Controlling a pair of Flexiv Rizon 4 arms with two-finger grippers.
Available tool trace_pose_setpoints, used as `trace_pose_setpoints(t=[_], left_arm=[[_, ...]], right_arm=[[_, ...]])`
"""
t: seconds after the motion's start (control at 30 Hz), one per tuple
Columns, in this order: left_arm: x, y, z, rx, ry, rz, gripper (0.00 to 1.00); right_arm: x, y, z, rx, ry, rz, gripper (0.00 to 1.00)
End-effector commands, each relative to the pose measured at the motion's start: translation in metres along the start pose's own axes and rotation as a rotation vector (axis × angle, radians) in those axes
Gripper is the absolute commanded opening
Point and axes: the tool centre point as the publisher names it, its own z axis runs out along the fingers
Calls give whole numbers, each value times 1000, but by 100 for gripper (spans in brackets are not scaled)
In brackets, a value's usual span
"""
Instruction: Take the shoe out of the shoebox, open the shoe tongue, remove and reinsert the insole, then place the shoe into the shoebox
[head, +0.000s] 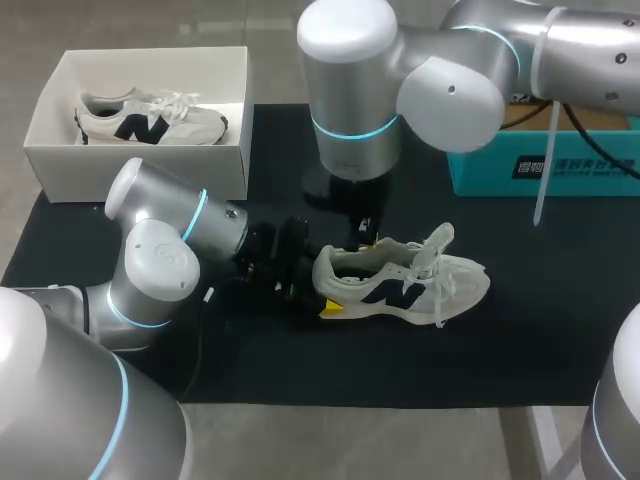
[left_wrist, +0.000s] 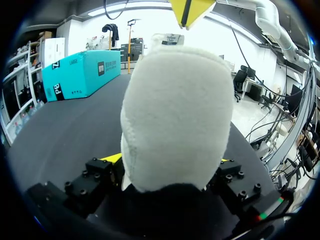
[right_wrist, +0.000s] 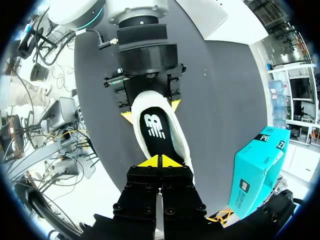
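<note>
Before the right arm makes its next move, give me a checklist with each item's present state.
1. Left gripper clamped on the heel of the shoe: ok, a finger on each side.
2. Shoe standing upright on the black mat: ok.
3. Insole lying inside the shoe: ok, its heel end shows in the opening.
4. Right gripper holding the insole: cannot tell; its fingertips are together above the shoe's opening.
5. Shoebox open to take the shoe: ok, though a second shoe lies in it.
</note>
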Motion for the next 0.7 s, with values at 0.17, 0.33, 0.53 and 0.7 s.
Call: trace_pose_setpoints(t=[0.17,0.33,0.53,0.7], left_arm=[[-1,2,1,1,2,0,0],[-1,2,1,1,2,0,0],[-1,2,1,1,2,0,0],[-1,2,1,1,2,0,0]], right_arm=[[1,0,13,-31,-6,-185,0],[-4,-2,28,-7,-32,-244,0],[-16,-12,43,56,-76,-181,0],[-27,-15,51,68,-101,-170,0]])
